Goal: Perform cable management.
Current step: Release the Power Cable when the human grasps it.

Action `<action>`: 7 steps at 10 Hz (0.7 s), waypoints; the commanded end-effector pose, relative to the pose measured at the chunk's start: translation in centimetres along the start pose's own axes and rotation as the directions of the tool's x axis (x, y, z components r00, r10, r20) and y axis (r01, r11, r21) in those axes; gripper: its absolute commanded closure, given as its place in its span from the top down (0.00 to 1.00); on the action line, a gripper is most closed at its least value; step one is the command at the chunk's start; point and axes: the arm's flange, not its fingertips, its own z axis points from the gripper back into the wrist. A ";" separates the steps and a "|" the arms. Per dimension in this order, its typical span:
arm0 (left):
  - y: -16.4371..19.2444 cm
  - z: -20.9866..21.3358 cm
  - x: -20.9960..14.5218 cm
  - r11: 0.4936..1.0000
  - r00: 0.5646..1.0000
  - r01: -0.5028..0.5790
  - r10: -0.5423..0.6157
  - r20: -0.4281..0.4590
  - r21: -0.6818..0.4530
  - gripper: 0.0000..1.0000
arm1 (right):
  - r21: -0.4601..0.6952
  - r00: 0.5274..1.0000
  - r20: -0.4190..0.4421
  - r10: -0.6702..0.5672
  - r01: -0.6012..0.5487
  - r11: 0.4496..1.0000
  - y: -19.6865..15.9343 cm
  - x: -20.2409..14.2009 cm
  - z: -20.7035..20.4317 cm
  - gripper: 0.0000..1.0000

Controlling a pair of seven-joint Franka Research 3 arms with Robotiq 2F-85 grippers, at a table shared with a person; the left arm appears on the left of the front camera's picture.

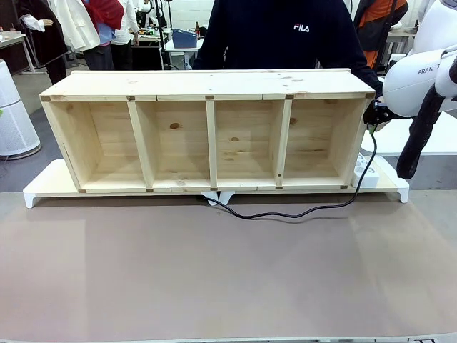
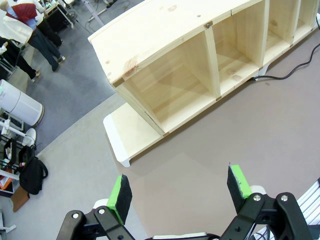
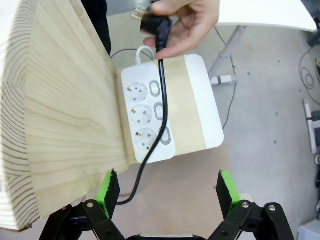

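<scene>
The cable (image 1: 300,212) runs across the brown table (image 1: 214,286) in front of the wooden shelf (image 1: 207,132), from under the shelf's middle out toward its right end, then climbs past the right side panel. Its round black plug (image 3: 157,22) is held up in a person's hand (image 3: 187,22), above the white power strip (image 3: 147,122) that lies on the white board (image 1: 389,187) under the shelf, at that board's right end. In the right wrist view the cord hangs down from the plug over the strip's three sockets and curves away beside the shelf's side panel.

The right gripper (image 3: 165,192) hovers above the strip and the cord, its green-padded fingers (image 3: 108,192) spread wide with nothing between them, the cord passing just beside the left pad. The right arm's white body (image 1: 418,78) comes in at the shelf's right end.

The left gripper (image 2: 180,192) hangs over the table's left part, near the shelf's left end, jaws spread wide and empty.

The shelf lies on its side with four open compartments facing the robot, and the person stands behind it at the table's far edge
</scene>
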 end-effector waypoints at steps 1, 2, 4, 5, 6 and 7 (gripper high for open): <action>0.0 -0.2 0.1 1.000 1.000 -0.017 0.017 0.008 0.002 1.00 | 0.000 1.000 0.000 0.001 -0.001 1.000 0.0 0.0 0.0 1.00; 0.0 -0.2 0.1 1.000 1.000 -0.017 0.017 0.008 0.002 1.00 | 0.000 1.000 0.000 0.001 -0.001 1.000 0.0 0.0 0.0 1.00; 0.0 -0.2 0.1 1.000 1.000 -0.017 0.017 0.008 0.002 1.00 | 0.000 1.000 0.000 0.001 -0.001 1.000 0.0 0.0 0.0 1.00; 0.0 -0.2 0.1 1.000 1.000 -0.017 0.017 0.008 0.002 1.00 | 0.000 1.000 0.000 0.001 -0.001 1.000 0.0 0.0 0.0 1.00; 0.0 -0.2 0.1 1.000 1.000 -0.017 0.017 0.008 0.002 1.00 | 0.000 1.000 0.000 0.001 -0.001 1.000 0.0 0.0 0.0 1.00; 0.0 -0.2 0.1 1.000 1.000 -0.017 0.017 0.008 0.002 1.00 | 0.000 1.000 0.000 0.001 -0.001 1.000 0.0 0.0 0.0 1.00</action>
